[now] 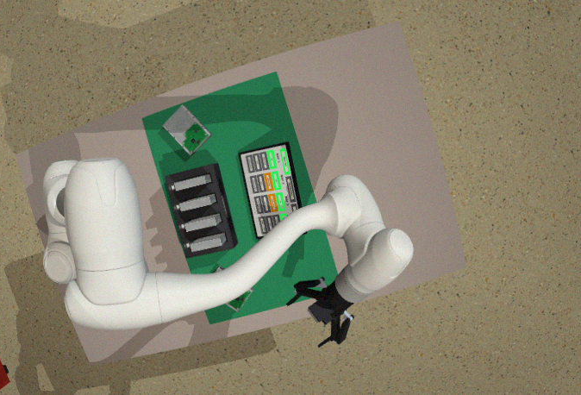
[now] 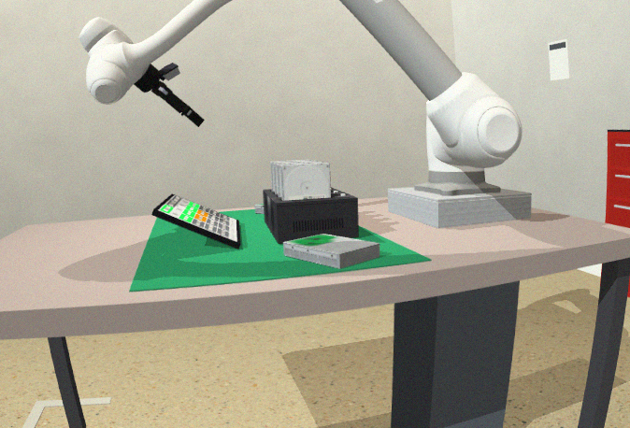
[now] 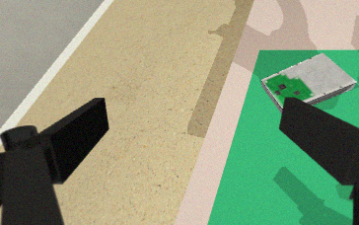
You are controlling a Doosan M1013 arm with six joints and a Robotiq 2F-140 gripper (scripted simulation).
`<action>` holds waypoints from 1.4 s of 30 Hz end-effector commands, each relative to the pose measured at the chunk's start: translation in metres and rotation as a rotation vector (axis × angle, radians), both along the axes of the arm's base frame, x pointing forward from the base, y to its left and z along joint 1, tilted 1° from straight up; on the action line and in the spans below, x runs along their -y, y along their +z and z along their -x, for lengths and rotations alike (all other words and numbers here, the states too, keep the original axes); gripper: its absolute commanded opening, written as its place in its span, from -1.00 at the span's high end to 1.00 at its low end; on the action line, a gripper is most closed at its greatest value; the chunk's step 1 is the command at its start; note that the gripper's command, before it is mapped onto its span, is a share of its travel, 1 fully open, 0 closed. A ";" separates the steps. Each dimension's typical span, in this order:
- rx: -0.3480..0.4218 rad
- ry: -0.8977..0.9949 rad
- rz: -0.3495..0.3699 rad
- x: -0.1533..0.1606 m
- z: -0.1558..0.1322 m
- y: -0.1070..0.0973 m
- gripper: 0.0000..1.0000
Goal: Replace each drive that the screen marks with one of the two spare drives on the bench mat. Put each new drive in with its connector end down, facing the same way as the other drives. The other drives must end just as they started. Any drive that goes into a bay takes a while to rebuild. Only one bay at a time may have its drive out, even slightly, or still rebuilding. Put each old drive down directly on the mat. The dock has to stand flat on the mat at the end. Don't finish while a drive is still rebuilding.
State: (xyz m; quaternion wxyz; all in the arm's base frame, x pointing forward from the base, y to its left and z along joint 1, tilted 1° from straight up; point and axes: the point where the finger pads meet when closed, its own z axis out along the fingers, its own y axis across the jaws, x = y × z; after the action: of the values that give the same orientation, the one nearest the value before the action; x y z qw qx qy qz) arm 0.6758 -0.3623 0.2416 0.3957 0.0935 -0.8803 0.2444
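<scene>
Dock (image 1: 201, 210) sits mid-mat (image 1: 253, 111), four drives in it, screen (image 1: 269, 188) at its 3 o'clock; you'll find spares at 12 (image 1: 186, 128) and 6 (image 1: 236, 301). Fingers (image 1: 301, 293) are released, high past the desk (image 1: 393, 140) edge.

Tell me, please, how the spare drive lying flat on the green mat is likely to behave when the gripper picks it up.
The spare drive looks like a rigid metal slab, so it should not flex. Lying flat and low on the mat, it will probably slide, not tip, if nudged. Its smooth sides may be slippery, and the exposed green circuit board suggests gentle handling. The gripper is open, well above.
</scene>
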 end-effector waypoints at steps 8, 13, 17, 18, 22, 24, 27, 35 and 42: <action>0.001 0.000 0.000 0.000 0.000 0.001 -1.00; 0.001 0.000 0.000 0.000 0.000 0.001 -1.00; 0.001 0.000 0.000 0.000 0.000 0.001 -1.00; 0.001 0.000 0.000 0.000 0.000 0.001 -1.00; 0.006 0.041 -0.060 -0.015 0.007 0.004 -1.00; 0.014 0.102 -0.142 -0.037 0.017 0.008 -1.00; 0.036 0.243 -0.315 -0.087 0.043 0.014 -1.00; 0.077 0.463 -0.542 -0.162 0.086 0.018 -1.00; 0.133 0.702 -0.738 -0.241 0.135 0.017 -1.00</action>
State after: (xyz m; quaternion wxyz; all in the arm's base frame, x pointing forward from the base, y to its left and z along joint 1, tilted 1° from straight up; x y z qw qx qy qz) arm 0.5662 -0.1623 0.2564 0.2219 0.4434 -0.8659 0.0663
